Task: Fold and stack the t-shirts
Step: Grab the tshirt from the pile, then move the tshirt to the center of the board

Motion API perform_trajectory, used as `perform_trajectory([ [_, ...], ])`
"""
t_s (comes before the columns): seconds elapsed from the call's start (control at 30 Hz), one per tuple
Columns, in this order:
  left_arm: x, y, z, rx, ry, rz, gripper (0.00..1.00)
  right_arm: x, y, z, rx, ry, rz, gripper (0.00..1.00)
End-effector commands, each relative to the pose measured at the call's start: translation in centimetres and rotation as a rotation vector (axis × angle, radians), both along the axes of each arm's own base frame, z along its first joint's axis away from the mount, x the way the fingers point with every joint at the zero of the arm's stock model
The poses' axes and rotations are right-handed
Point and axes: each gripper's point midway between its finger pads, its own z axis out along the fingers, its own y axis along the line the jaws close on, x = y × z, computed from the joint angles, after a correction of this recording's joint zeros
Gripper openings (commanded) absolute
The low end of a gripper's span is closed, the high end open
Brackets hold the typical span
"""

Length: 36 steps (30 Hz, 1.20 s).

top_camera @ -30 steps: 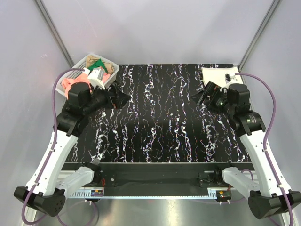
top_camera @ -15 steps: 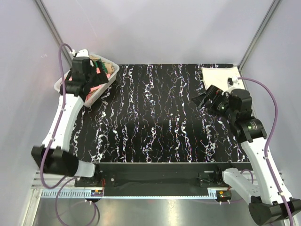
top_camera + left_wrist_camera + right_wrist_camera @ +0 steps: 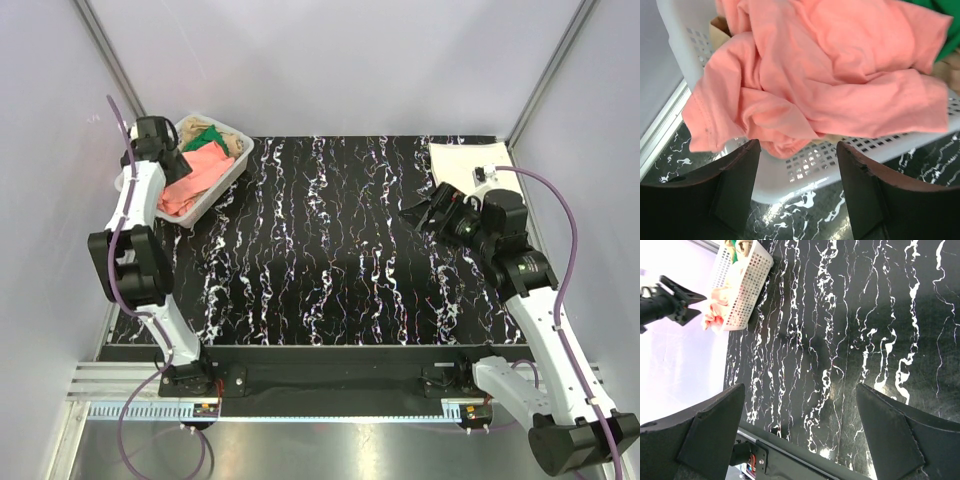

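Note:
A salmon-pink t-shirt [image 3: 188, 182] lies crumpled in the white mesh basket [image 3: 222, 186] at the table's back left and hangs over its rim. A green shirt [image 3: 208, 135] and a tan one [image 3: 237, 146] lie behind it. My left gripper [image 3: 176, 149] hovers over the basket's left end. In the left wrist view it [image 3: 799, 147] is open and empty just short of the pink shirt [image 3: 825, 75] and the basket wall [image 3: 810, 167]. A cream-white shirt [image 3: 465, 158] lies flat at the back right. My right gripper [image 3: 420, 210] is open and empty above the table; the right wrist view [image 3: 800, 387] shows nothing between its fingers.
The black marbled table [image 3: 330, 250] fills the middle. Grey walls stand close on both sides and behind the basket. The right wrist view shows the basket [image 3: 740, 285] at its top left, with the left arm [image 3: 670, 302] beside it.
My left arm has swung from the table's left side down and back to the basket's left end. The pink shirt now lies uncovered in the basket. My right gripper has moved only slightly.

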Motion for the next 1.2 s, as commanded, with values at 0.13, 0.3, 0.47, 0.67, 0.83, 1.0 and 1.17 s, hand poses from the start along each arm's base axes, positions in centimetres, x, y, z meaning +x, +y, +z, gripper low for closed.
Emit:
perform_trajectory([
  [0.13,1.9,1.8,-3.3,-0.043,0.020,0.068,0.65,1.1,0.5,0.6,0.017,-0.031,0.004,1.00],
  [0.3,3.7,2.3,-2.0,-0.041,-0.020,0.030,0.28,1.2,0.6,0.5,0.025,-0.022,0.009,1.00],
  [0.47,4.4,0.4,8.4,0.003,-0.230,-0.073,0.00,0.7,0.7,1.0,0.056,-0.024,0.005,1.00],
  [0.67,1.0,-8.6,28.3,-0.016,-0.683,-0.382,0.00,-0.3,0.6,2.3,0.069,-0.076,0.008,1.00],
  [0.83,-8.7,-16.5,40.8,-0.149,-1.024,-0.674,0.00,-1.0,0.4,2.5,0.096,-0.068,-0.005,1.00],
  [1.0,-17.8,-20.1,43.6,-0.281,-1.174,-0.845,0.00,-1.5,0.3,2.7,0.088,-0.047,-0.006,1.00],
  [1.17,-20.4,-23.0,33.4,-0.496,-1.002,-0.887,0.00,-1.6,-0.5,1.9,0.045,-0.021,-0.038,1.00],
])
